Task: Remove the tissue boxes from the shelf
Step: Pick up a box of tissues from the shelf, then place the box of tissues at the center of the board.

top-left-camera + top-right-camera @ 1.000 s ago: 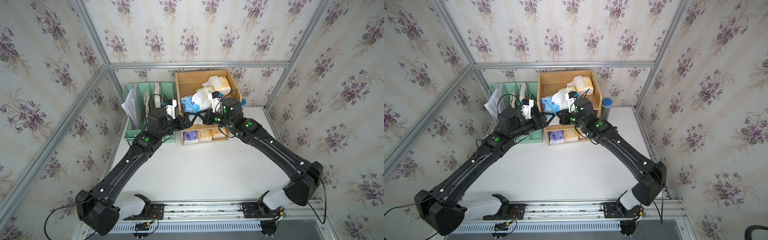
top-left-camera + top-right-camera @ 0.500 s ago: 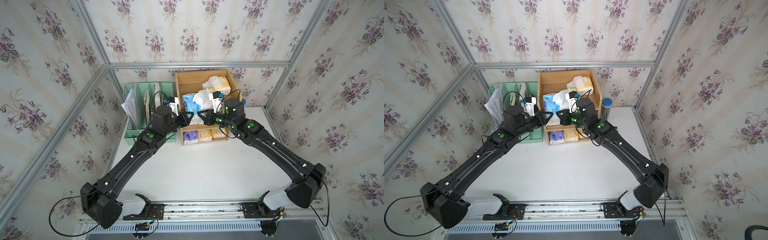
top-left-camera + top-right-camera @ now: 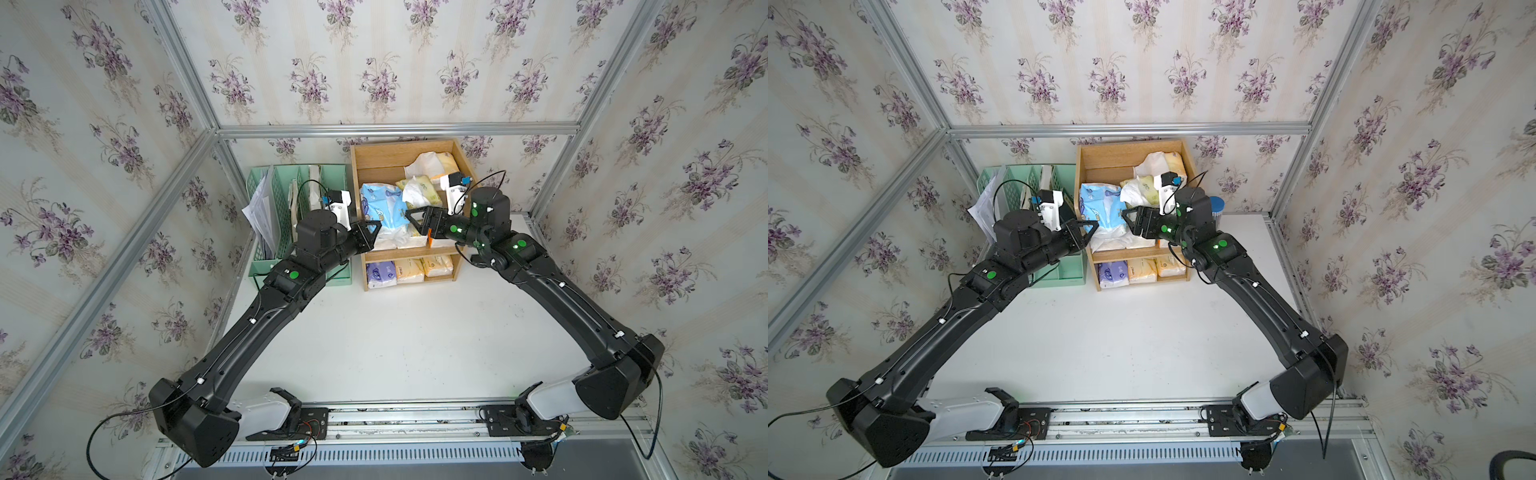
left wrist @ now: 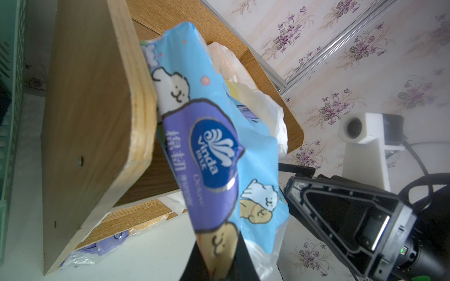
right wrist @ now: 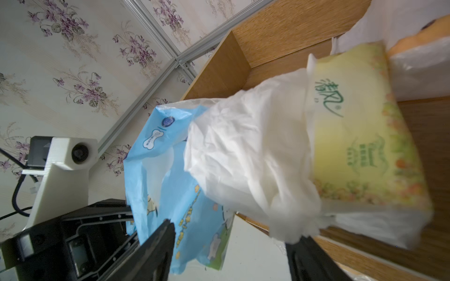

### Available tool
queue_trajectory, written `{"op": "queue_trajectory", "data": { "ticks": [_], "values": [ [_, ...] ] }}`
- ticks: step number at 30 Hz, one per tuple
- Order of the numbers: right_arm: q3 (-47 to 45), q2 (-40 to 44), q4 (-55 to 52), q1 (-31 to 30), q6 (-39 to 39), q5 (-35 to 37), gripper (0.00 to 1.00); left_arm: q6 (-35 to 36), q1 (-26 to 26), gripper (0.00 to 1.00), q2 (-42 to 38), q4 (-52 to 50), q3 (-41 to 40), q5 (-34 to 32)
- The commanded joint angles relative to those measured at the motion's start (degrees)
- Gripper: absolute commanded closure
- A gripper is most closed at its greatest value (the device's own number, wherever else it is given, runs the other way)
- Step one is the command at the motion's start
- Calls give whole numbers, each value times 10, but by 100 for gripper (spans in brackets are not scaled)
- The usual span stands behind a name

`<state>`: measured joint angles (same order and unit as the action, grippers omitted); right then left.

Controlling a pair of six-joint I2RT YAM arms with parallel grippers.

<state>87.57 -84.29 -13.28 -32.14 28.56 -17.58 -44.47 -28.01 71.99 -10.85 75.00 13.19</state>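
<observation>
1. A light-blue tissue pack point(image 4: 214, 150) is sagging out over the front of the top tier of the shelf point(image 3: 386, 156), in the upper middle of both top views. It is soft, wrapped in glossy crinkled film, and printed with cartoon animals and a dark-blue oval logo.
2. The left pincer point(image 3: 376, 227) is clamping tight on the loose end of that film wrapper.
3. The right pincer point(image 3: 417, 223) is standing with its jaws wide apart, gripping nothing. Just beyond it, a crumpled white tissue sheet point(image 5: 248, 155) is spilling from a pale-yellow pack point(image 5: 353, 136) on the same tier.
4. The shelf is showing light-brown wood grain, flat boards and rounded side panels. A purple pack point(image 3: 380, 274) and two yellowish packs point(image 3: 436, 266) are lying side by side in its bottom tier.
5. A mint-green slotted plastic file rack point(image 3: 286, 195) is standing just left of the shelf, with loose white papers point(image 3: 259, 203) leaning in it.
6. The tabletop point(image 3: 415, 340) is looking smooth and matte white across the middle of the frame.
7. Cream striped wallpaper point(image 3: 374, 62) with purple flower sprigs is covering the walls, and aluminium rails point(image 3: 395, 128) are framing them.
</observation>
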Motion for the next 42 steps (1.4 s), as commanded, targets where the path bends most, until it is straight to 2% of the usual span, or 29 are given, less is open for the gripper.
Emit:
{"op": "queue_trajectory", "data": {
  "ticks": [1,6,12,18,24,28,33,38,42],
  "values": [
    [2,-1,31,5,13,-31,25,17,1,100,-5,-12,11,-13],
    [4,-7,56,37,26,-48,25,42,1,100,-30,-59,22,-4],
    [10,-26,83,55,47,-65,25,75,1,100,-90,-100,3,9],
    [19,-29,95,59,61,-83,25,97,0,98,-156,-132,-41,53],
    [50,-16,32,59,42,-67,25,114,-1,96,-257,-194,-175,37],
    [42,5,10,59,31,-48,24,90,-4,97,-333,-173,-290,69],
    [19,35,-5,59,22,-39,23,60,-8,96,-425,-146,-433,70],
    [-4,66,-5,58,21,-38,22,47,-10,94,-469,-142,-518,70],
    [-15,80,-12,58,19,-34,21,47,-10,91,-460,-139,-562,60]
  ]
}}
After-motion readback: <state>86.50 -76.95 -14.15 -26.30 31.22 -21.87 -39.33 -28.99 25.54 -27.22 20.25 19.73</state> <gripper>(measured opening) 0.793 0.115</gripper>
